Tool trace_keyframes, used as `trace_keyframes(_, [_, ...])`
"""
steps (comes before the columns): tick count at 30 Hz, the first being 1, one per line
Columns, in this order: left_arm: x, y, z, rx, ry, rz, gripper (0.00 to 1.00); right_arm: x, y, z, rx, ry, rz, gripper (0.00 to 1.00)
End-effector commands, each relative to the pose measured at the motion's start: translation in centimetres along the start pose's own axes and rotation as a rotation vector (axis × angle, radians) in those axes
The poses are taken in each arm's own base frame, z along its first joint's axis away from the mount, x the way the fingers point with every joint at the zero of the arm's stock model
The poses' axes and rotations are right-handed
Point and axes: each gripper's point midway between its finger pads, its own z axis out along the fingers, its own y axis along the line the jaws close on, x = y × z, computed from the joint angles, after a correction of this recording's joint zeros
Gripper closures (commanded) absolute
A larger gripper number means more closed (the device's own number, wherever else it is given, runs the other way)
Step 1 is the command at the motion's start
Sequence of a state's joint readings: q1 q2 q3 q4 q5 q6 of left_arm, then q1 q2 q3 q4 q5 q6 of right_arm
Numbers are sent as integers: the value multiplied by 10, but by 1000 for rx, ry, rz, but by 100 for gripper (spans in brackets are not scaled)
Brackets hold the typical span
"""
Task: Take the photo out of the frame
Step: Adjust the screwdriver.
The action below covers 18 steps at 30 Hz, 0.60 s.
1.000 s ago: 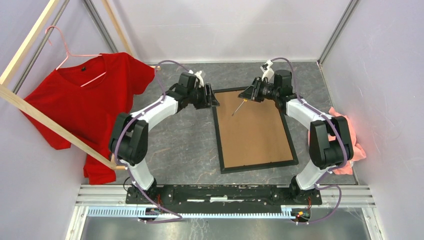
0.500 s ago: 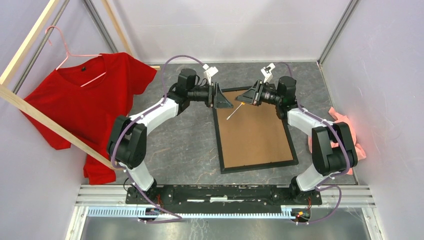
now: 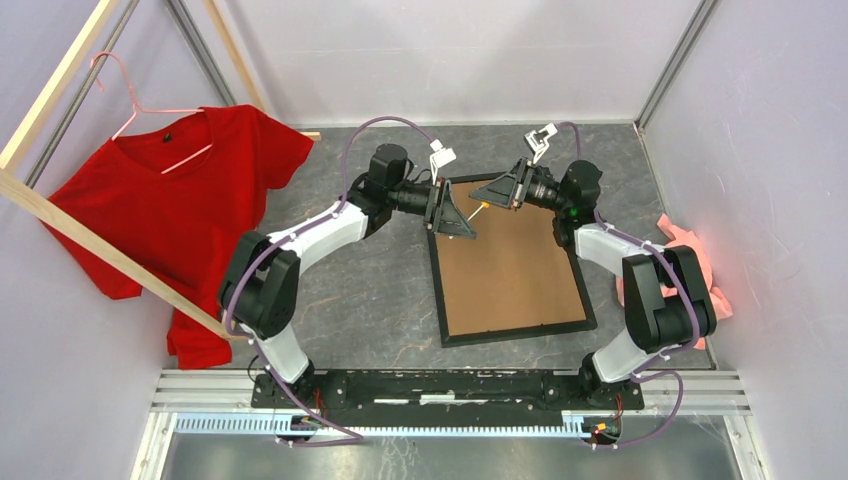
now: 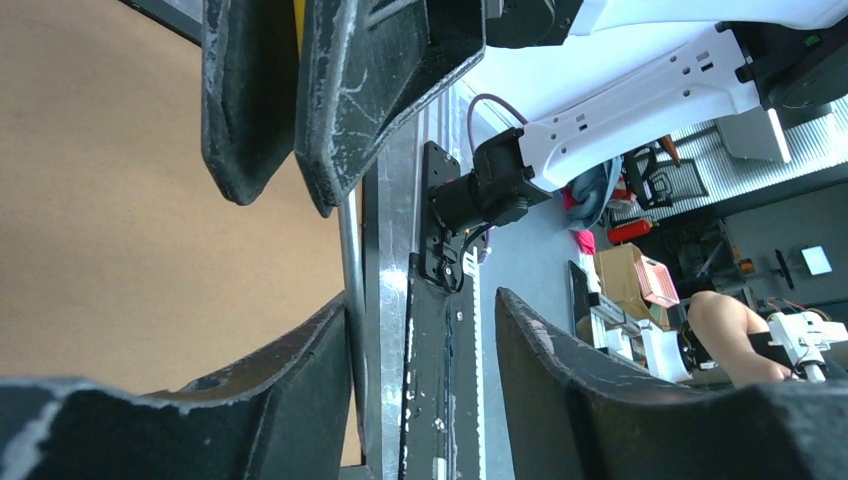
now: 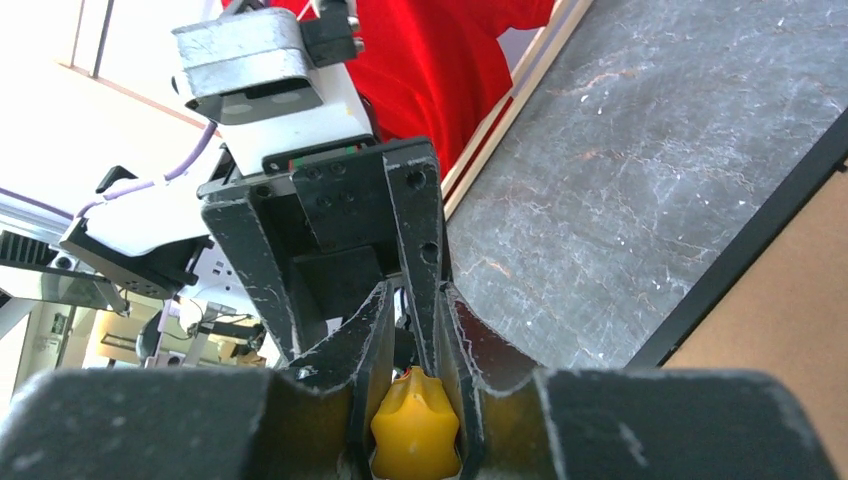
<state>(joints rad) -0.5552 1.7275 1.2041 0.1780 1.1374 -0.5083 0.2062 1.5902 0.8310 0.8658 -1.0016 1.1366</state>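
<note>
The frame [image 3: 437,290] lies face down on the grey table, its brown backing board [image 3: 510,265] facing up. The photo is hidden beneath it. My right gripper [image 3: 481,198] hovers over the frame's far edge, shut on a yellow-handled tool [image 5: 415,435]. The tool's thin metal shaft [image 4: 347,250] points at my left gripper [image 3: 460,220]. That gripper is open over the frame's far left corner, facing the right one. In the left wrist view the shaft runs between the fingers of the left gripper [image 4: 420,300], close beside one finger. The frame's black edge [image 5: 760,240] shows beside the right gripper [image 5: 415,300].
A red T-shirt [image 3: 180,210] on a pink hanger hangs from a pale wooden rack [image 3: 110,260] at the left. A pink cloth [image 3: 700,270] lies at the right wall. A metal rail [image 3: 450,380] carries both arm bases at the near edge.
My left gripper has swung right, over the frame's far left corner, to meet the tool. The right gripper has turned the tool's shaft towards it.
</note>
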Motion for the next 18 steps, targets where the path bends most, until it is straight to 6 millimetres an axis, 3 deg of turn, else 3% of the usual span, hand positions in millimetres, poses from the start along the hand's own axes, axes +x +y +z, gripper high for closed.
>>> trace_keyframes(1, [-2,-3,4,40,15,69,44,-7,28,-3,-80,-17,-87,100])
trace_keyframes(5, [-3,6,5,-10,13,50,68,-5,28,-4,-79,-14,-88,100])
trace_keyframes(8, [-3,13,5,-42,21,40,96,-3,23,-4,-59,-4,-91,100])
trace_keyframes(13, [1,17,-3,-92,106,101,98,7,-5,-3,43,134,-141,78])
trace_keyframes(18, [5,16,-17,-94,206,186,98,32,-8,-13,36,295,-133,59])
